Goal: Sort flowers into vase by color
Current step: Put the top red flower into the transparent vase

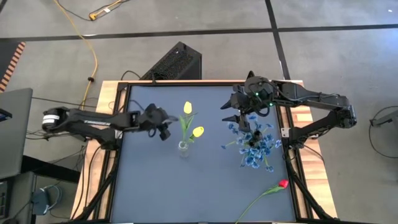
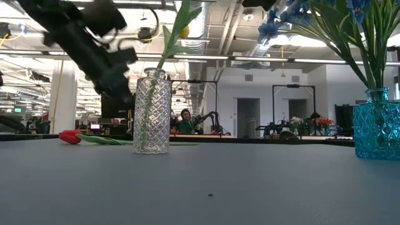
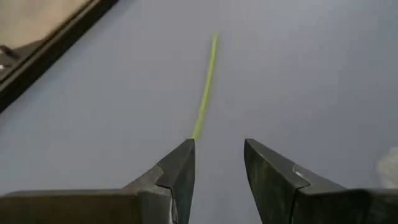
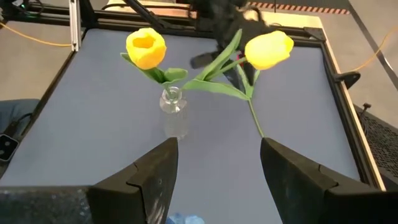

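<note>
A yellow tulip [image 4: 146,46] stands with its stem in the clear glass vase [image 4: 171,99], which also shows in the high view as the clear vase [image 1: 183,148]. A second yellow tulip [image 4: 267,50] is beside it, its head close to my left gripper [image 1: 165,129]. That gripper [image 3: 219,142] is open, and a red tulip's bare stem [image 3: 205,87] runs away from one fingertip. My right gripper [image 4: 217,140] is open above the blue blossoms [image 1: 255,146] in the blue vase [image 2: 377,125]. Another red tulip [image 1: 283,183] lies flat on the table near its right near corner. My left gripper is open, and the first red tulip's stem [image 3: 198,124] starts right at the tip of one finger [image 3: 186,152] and runs straight away from it. I cannot tell whether finger and stem touch. The tulip's head is hidden from the left wrist view.
Dark rails [image 1: 118,155] frame the grey table. A black box [image 1: 177,62] sits beyond the far edge. The mat's near left part [image 1: 161,193] has free room. In the low view a person [image 2: 185,119] sits far off in the room.
</note>
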